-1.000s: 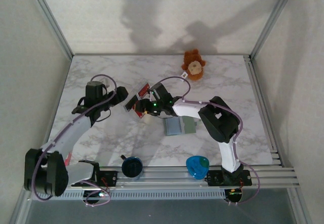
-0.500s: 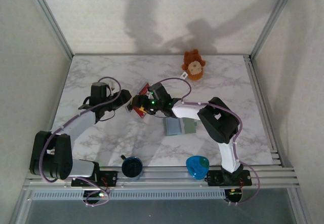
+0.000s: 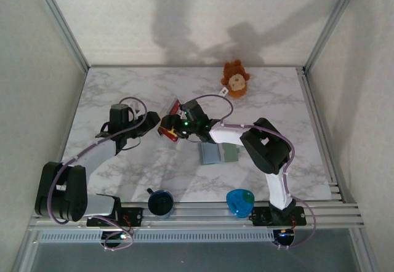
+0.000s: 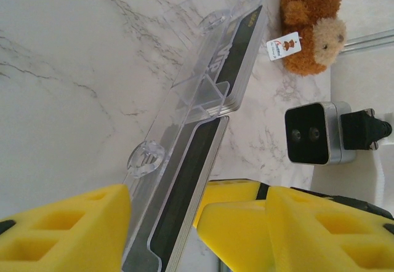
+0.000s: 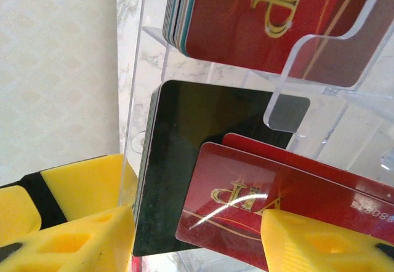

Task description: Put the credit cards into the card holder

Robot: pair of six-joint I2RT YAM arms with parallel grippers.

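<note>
meeting at a clear plastic tiered display stand (image 3: 173,119) mid-tabletop (image 3: 123,93), left tool (image 3: 154,123) and right tool (image 5: 188,235) both straddle it. right tool's yellow pad (image 5: 308,244) lies on two thin red credit cards (image 5: 246,189) at the lower tier. clenched or released: cannot tell for either tool. flat grey-green card holder (image 3: 217,154) lies on the tabletop near the stand, apart from it.

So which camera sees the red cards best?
The right wrist camera: the red cards are close up, gold letters showing. From the top they're a tiny patch; the left wrist camera sees only black cards in the clear stand.
</note>
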